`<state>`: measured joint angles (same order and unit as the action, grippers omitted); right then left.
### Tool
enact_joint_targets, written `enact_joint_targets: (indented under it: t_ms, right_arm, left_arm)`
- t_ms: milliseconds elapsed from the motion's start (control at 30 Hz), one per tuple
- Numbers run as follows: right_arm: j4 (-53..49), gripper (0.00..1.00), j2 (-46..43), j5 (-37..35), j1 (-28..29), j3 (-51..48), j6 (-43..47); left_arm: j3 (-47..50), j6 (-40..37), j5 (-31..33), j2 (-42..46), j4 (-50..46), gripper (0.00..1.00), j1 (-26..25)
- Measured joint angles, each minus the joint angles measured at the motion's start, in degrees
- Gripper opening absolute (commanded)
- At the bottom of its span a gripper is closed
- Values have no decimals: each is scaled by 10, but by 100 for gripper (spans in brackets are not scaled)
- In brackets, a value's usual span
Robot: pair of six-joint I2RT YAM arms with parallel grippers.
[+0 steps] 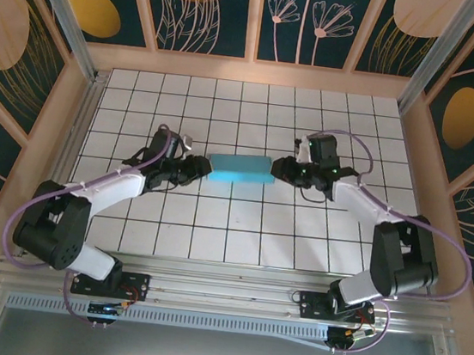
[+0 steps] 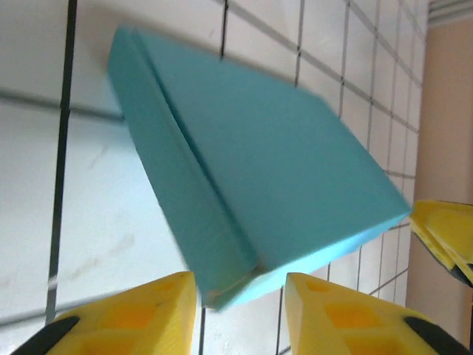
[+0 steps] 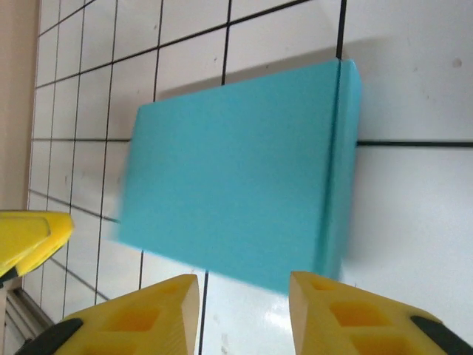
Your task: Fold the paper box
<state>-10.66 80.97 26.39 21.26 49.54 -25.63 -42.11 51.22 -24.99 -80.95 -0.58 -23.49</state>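
Between the two claws, the paper box (image 1: 240, 169) sits folded shut on the tiled table (image 1: 239, 230), cyan face up. The left gripper (image 1: 207, 169) faces one short end and the right gripper (image 1: 278, 167) the other. Both have their fingers apart, each with a box edge just ahead.
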Motion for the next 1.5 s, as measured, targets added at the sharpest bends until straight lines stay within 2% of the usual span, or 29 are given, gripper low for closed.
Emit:
enact_joint_targets:
  t_ms: [100, 200, 467, 700, 800, 933, 1067, 1300, 1500]
  right_arm:
    - [-2, 46, -44, -13, 1, -12, -10]
    - [8, 49, -50, -28, 1, -14, -20]
    - [65, 51, 61, -35, 1, -24, -46]
    - [126, 41, 144, -19, 2, -30, -71]
    - [149, 37, 166, -7, 5, -30, -84]
    - [180, 29, 187, 4, 8, -30, -106]
    - [208, 27, 208, 6, 8, -17, -129]
    - [228, 28, 277, -4, 5, 61, -157]
    - [233, 29, 396, -34, 2, 224, -167]
  left_arm:
    - [9, 0, 8, 32, -9, 52, 0]
    - [9, -6, 20, 33, -7, 53, 0]
    - [-7, -32, 39, -72, 6, 55, 0]
    - [-46, -40, 29, -169, 57, 54, 0]
    - [-65, -41, 26, -202, 76, 45, 0]
    - [-89, -44, 28, -228, 83, 27, 5]
    - [-115, -45, 43, -249, 83, 24, 14]
    - [-207, -56, 89, -308, 65, 25, 30]
    - [-356, -67, 92, -413, 48, 25, 74]
